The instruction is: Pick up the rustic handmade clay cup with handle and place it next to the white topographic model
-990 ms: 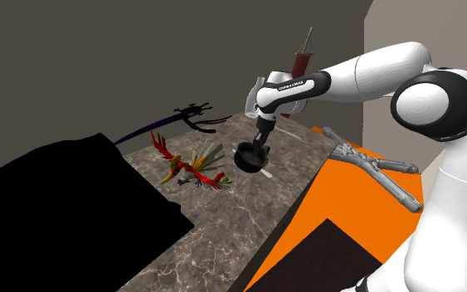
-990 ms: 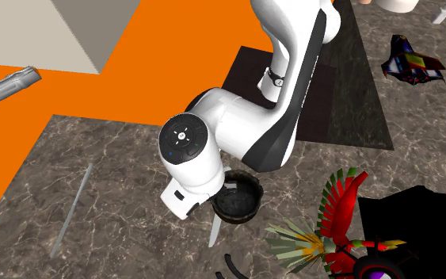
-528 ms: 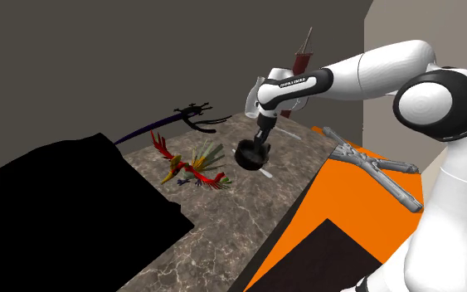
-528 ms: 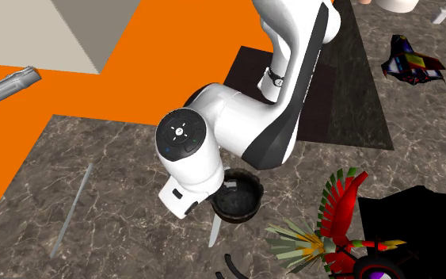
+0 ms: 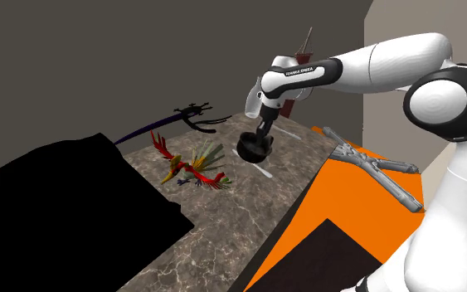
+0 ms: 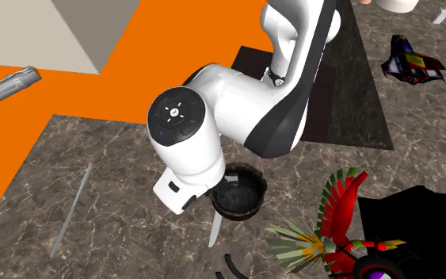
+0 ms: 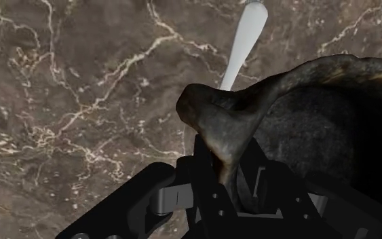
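The jaws are pinching the cup [image 7: 304,115] by its rim above the tabletop [image 7: 81,102]; it is probably rigid, brittle and hanging lopsided.

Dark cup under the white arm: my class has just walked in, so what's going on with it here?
The white arm's tool is shut on the dark cup, gripping it at the rim. The cup hangs just above the marble top, over a slim pale blade and beside a colourful bird figure. It is picked up but not yet set down anywhere.
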Controlling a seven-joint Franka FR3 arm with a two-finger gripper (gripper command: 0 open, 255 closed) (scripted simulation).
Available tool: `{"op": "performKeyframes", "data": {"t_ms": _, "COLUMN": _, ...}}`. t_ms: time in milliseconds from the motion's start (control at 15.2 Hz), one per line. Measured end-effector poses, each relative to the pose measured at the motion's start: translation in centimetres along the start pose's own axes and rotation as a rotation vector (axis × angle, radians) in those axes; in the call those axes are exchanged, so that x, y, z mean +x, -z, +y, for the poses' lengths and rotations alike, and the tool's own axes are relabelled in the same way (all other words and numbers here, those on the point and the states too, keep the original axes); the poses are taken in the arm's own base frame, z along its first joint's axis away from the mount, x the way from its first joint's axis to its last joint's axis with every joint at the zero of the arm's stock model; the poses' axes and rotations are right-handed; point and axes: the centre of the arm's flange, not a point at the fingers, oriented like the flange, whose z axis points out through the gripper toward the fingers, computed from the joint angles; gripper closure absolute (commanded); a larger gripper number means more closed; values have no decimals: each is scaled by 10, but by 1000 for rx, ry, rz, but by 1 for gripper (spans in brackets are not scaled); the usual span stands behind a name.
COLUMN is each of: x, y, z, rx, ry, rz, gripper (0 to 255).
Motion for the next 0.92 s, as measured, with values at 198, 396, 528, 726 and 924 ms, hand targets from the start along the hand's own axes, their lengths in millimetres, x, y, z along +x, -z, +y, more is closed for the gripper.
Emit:
{"op": "performKeyframes", "data": {"t_ms": 198, "x": -1, "y": 16, "z": -1, "rx": 0, "ry": 0, "rz": 0, "gripper": 255}}
{"op": "performKeyframes", "data": {"t_ms": 396, "x": -2, "y": 32, "z": -2, "rx": 0, "ry": 0, "rz": 0, "gripper": 255}}
{"op": "performKeyframes", "data": {"t_ms": 528, "x": -1, "y": 42, "z": -3, "rx": 0, "ry": 0, "rz": 0, "gripper": 255}}
{"op": "performKeyframes", "data": {"t_ms": 726, "x": -1, "y": 58, "z": -3, "rx": 0, "ry": 0, "rz": 0, "gripper": 255}}
{"op": "performKeyframes", "data": {"t_ms": 924, "x": -1, "y": 74, "z": -5, "rx": 0, "ry": 0, "rz": 0, "gripper": 255}}
